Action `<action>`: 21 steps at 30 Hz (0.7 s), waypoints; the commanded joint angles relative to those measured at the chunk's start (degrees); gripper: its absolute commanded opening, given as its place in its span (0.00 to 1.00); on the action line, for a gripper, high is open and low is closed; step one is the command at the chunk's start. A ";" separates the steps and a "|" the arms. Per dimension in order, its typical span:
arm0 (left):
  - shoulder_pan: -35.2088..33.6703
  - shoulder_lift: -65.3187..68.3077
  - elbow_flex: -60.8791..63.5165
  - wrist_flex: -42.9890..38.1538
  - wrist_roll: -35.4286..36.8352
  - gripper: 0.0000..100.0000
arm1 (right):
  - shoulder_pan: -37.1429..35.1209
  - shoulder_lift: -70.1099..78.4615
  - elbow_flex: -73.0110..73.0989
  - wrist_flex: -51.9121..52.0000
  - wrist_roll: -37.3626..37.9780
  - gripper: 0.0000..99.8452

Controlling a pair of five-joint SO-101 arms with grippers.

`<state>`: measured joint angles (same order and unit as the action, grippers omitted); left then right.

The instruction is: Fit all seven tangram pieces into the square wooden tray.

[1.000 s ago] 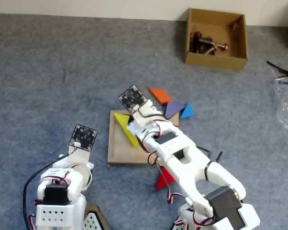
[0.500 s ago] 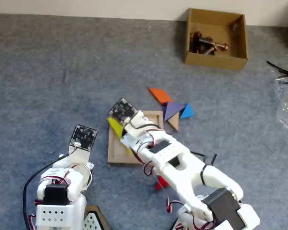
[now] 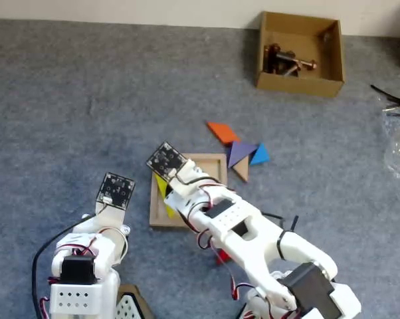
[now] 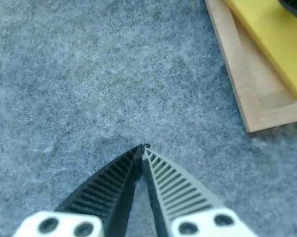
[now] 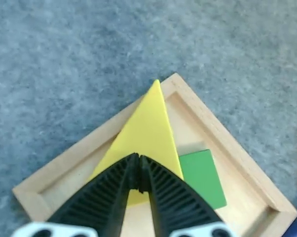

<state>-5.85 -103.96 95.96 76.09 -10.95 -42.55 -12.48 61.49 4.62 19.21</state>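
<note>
high view: the square wooden tray (image 3: 214, 159) lies just left of the frame's centre on the grey carpet (image 3: 80, 93). the right arm (image 3: 243, 229) stretches from the lower right corner up to the tray and covers much of it. beside the arm's wrist, along the tray's left side, a strip of the yellow triangle (image 3: 161, 183) shows. above and right of the tray, outside it, lie an orange parallelogram (image 3: 222, 131), a purple triangle (image 3: 240, 151), a blue triangle (image 3: 260, 155) and a tan triangle (image 3: 240, 172); the purple, blue and tan ones sit close together, the tan one just right of the tray's upper right corner. a red piece (image 3: 219, 256) peeks out from under the right arm, below the tray. the left arm (image 3: 87, 256) stands in the lower left, apart from the tray. a cardboard box (image 3: 300, 78) sits at the upper right.

left wrist view: the left gripper (image 4: 144, 147) hangs over bare carpet, its claw pinched together with nothing between the fingers. the tray's corner is in the upper right of the frame, with the yellow triangle inside its rim.

right wrist view: the right gripper (image 5: 138, 158) is over the yellow triangle, claw narrow, fingers pressed together and gripping nothing; i cannot tell whether the tips touch the piece. the triangle's point reaches the tray's corner at upper centre and seems to ride on the rim there. a green square (image 5: 202, 177) lies in the tray just right of the triangle.
</note>
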 commanded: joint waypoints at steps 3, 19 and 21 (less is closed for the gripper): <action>-0.22 -0.40 1.19 0.26 0.44 0.01 | -3.03 -0.04 1.01 -0.04 0.18 0.00; -0.22 -0.40 1.19 0.26 0.44 0.01 | -5.23 -0.92 0.57 0.04 0.26 0.00; -0.22 -0.40 1.19 0.26 0.44 0.01 | -4.53 -2.77 0.66 0.04 0.26 0.00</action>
<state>-5.85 -103.87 95.96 76.09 -10.95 -48.18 -12.31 61.76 5.14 19.21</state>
